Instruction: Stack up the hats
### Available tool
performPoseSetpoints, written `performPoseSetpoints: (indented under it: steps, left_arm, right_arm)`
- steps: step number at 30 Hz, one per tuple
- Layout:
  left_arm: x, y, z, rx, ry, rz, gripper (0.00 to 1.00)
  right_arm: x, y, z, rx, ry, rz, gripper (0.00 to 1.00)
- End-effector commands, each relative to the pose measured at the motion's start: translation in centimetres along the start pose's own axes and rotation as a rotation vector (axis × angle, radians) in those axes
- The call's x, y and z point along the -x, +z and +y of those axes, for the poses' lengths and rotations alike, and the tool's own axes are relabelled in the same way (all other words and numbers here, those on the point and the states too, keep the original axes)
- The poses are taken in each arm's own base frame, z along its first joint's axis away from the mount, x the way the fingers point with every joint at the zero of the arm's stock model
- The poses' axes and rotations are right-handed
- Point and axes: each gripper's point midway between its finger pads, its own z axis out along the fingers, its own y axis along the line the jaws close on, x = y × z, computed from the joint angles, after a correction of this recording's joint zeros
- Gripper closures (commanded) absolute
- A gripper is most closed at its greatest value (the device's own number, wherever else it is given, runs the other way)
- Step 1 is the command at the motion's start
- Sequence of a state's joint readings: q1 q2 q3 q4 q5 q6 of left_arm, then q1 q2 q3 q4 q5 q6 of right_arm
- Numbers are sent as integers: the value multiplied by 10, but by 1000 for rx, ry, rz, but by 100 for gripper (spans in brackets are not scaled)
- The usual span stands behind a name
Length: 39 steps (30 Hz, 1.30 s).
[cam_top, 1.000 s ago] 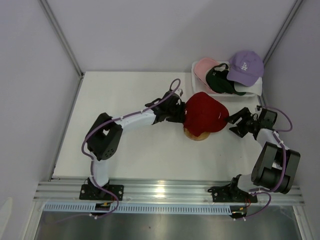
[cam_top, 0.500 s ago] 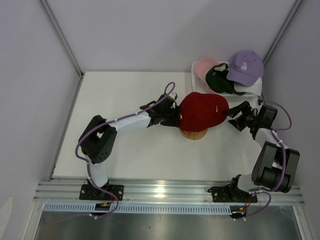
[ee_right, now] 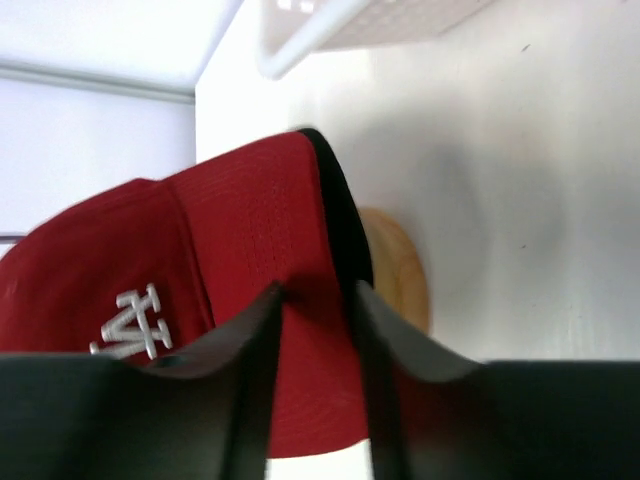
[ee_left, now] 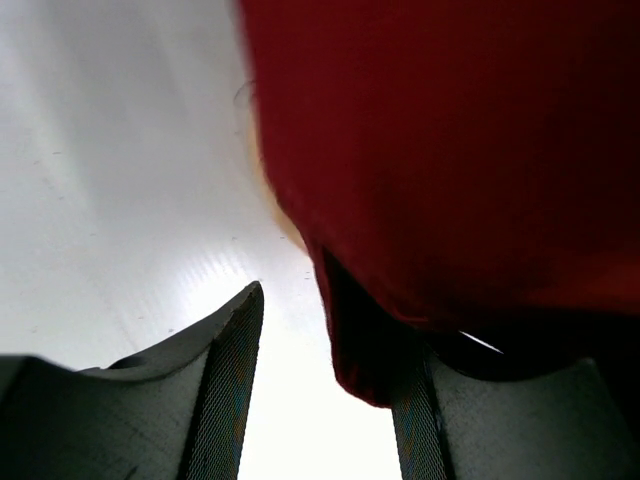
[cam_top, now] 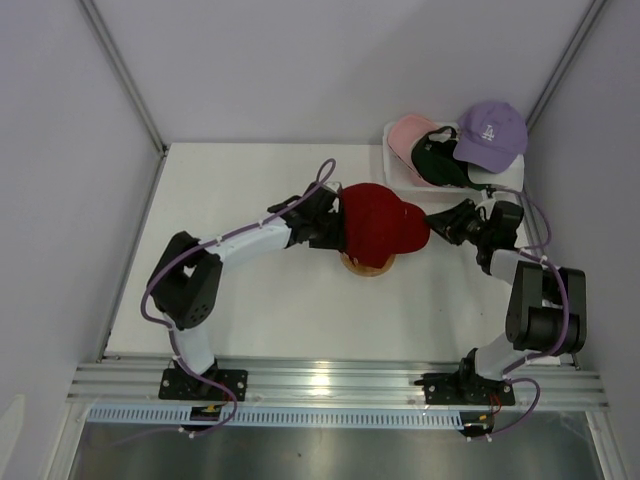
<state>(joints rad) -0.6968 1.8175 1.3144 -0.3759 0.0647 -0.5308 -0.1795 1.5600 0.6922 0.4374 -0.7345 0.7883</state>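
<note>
Over the last second your red cap (cam_top: 380,222) has slid left and a little toward the back of the counter (cam_top: 250,300), with both arms going along. The stand (cam_top: 365,265) seems to have shifted with it, and its wooden edge now shows under the cap's near side. Your right hand (cam_top: 445,225), clear of the brim a second ago, has come in and narrowed onto it. In the wrist view its fingers (ee_right: 250,350) sit on either side of the brim's edge, holding it. Your left hand (cam_top: 328,225) is at the cap's back with its fingers (ee_left: 225,390) partway apart. The cloth hangs against one finger and bright counter shows between it and the other, so I read that hand as not clamped. I judge that you are settling this first cap on the stand and the stacking proper is hardly begun. The pink cap (cam_top: 410,135), black cap (cam_top: 440,160) and lavender cap (cam_top: 490,135) lie heaped in the basket (cam_top: 395,165) at the far right. The red cap is soft woven cloth with a sagging crown, a stiffer curved brim with a dark edge, and a white stitched logo. The stand is smooth, pale, rounded wood, and the basket is rigid white plastic mesh
</note>
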Motion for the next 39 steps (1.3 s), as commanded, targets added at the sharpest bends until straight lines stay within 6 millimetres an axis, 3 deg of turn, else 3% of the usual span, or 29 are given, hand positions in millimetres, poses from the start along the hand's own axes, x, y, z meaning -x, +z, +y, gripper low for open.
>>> performPoseSetpoints:
  steps: [1, 2, 5, 11, 12, 13, 16, 17, 19, 25, 29, 33, 39]
  left_arm:
    - [19, -21, 9, 15, -1, -37, 47]
    - [21, -22, 12, 24, 0, -39, 47]
    - [35, -28, 14, 35, 7, -74, 47]
    - [44, -33, 27, 93, 22, -97, 46]
    - [45, -33, 29, 96, 18, -101, 46]
    - [46, -34, 29, 94, 15, -103, 46]
    - [49, -35, 33, 99, 10, -109, 46]
    - [48, -34, 35, 101, 8, -103, 46]
    - [49, -33, 38, 103, 4, -101, 46]
    - [53, -34, 46, 112, -2, -103, 46]
    - [58, -36, 47, 113, -9, -114, 46]
    - [57, -35, 49, 116, -9, -108, 46]
    - [59, -36, 49, 120, -9, -114, 47]
  right_arm:
    - [-6, 7, 9, 32, 0, 30, 75]
    - [-7, 5, 8, 30, 20, 37, 87]
    - [-8, -2, 12, 24, 62, 49, 100]
    - [7, -10, 43, 70, 60, 32, 98]
    - [8, -10, 45, 61, 54, 36, 91]
    - [6, -10, 41, 34, 60, 49, 78]
    - [2, -13, 38, 30, 9, 51, 53]
    - [4, -15, 40, 50, -14, 37, 40]
    - [-6, -19, 35, 60, -17, 29, 27]
    - [-17, -9, 17, 29, -51, 45, 19]
    - [-32, 4, 3, 33, -12, 102, 26]
    - [-40, 9, 9, 84, 19, 140, 38]
    - [-38, 8, 12, 72, 75, 156, 79]
